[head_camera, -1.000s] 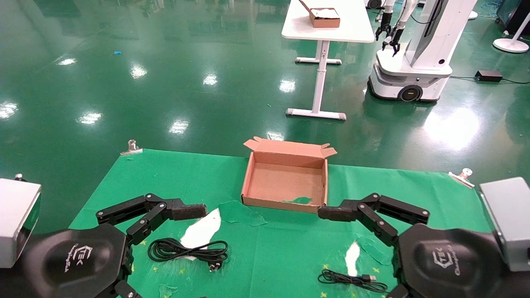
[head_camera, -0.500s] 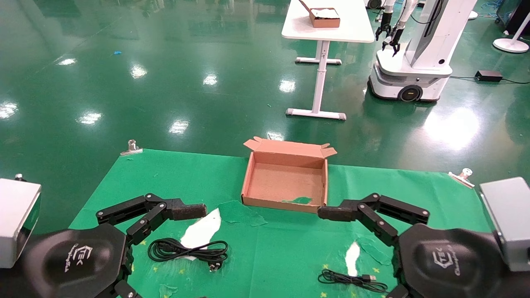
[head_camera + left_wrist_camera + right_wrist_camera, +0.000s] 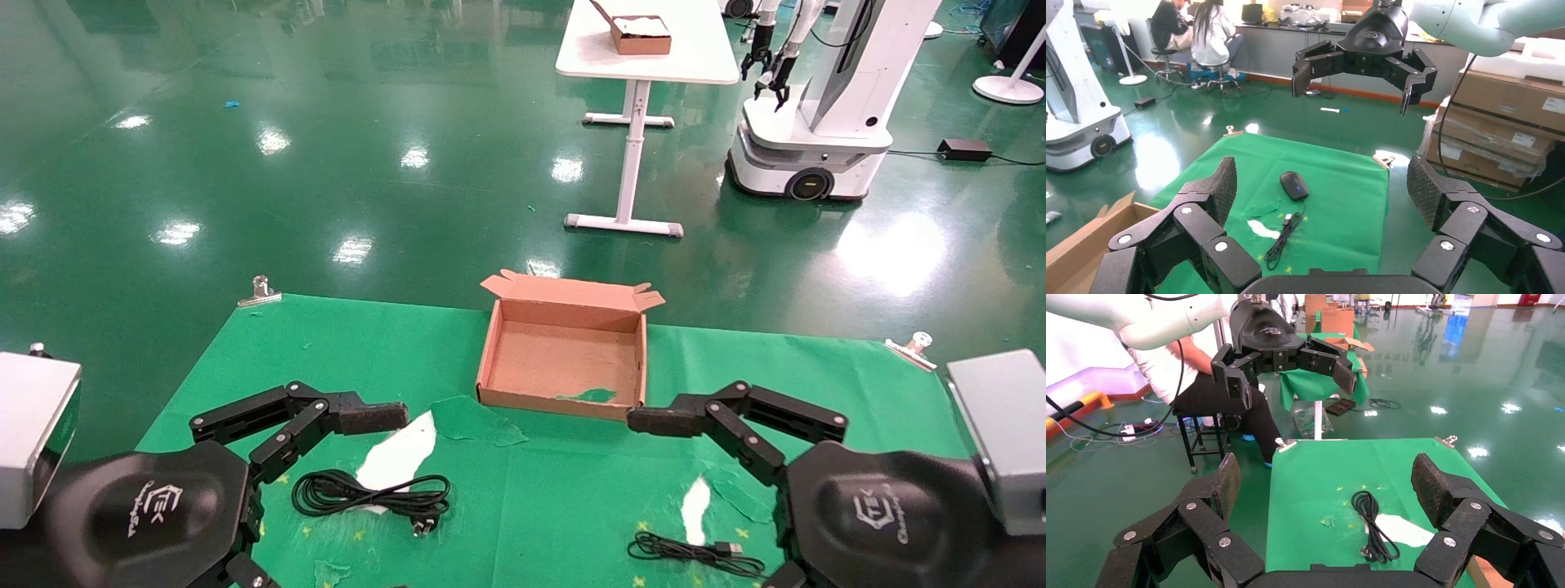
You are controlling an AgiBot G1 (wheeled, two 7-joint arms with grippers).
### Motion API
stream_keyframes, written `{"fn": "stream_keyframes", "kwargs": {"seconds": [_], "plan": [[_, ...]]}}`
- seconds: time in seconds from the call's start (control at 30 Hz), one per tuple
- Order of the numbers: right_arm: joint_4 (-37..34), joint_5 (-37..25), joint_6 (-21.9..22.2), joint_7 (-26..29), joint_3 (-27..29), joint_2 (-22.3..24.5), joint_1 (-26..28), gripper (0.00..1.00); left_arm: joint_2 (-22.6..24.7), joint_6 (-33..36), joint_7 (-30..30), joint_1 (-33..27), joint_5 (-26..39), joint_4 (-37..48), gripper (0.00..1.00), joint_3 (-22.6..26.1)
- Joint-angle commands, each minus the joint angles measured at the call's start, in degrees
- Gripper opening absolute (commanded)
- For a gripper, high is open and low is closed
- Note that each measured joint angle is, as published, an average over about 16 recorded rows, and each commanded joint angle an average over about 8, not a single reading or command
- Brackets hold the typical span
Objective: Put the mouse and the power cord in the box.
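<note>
Right now both claws hang spread wide above the near edge of the green table (image 3: 327, 343): left gripper (image 3: 1321, 190), right gripper (image 3: 1324, 484). Between them sits the box (image 3: 562, 392). Nearby, the power cord (image 3: 368, 492) lies coiled left, well apart from the mouse (image 3: 1294, 184) on the right.

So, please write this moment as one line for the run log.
left pincer: open, above table, holds nothing | right pincer: open, holds nothing | power cord: on table | mouse: on table | box: holds neither
</note>
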Motion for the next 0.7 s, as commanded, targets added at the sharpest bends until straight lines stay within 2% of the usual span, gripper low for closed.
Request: {"fn": "stream_keyframes", "kwargs": {"seconds": [0.03, 0.5, 0.6, 0.7], "plan": [[0.00, 0.00, 0.00, 0.00, 0.00, 0.00, 0.00, 1.00, 0.00, 0.00, 0.00, 0.00, 0.00, 0.00, 1.00, 0.00], [0.04, -0.52, 0.07, -0.32, 0.02, 0.32, -0.02, 1.00, -0.20, 0.09, -0.27, 0.03, 0.73, -0.11, 1.00, 0.38], [0.53, -3.40, 0.61, -1.74, -0.22, 1.42, 0.13, 1.00, -0.72, 0.39, -1.74, -0.75, 3.72, -0.54, 1.00, 1.94], [1.36, -8.86, 2.08, -3.90, -0.86, 2.87, 0.66, 1.00, -0.97, 1.32, -4.72, -3.30, 9.49, -0.91, 1.00, 4.96]]}}
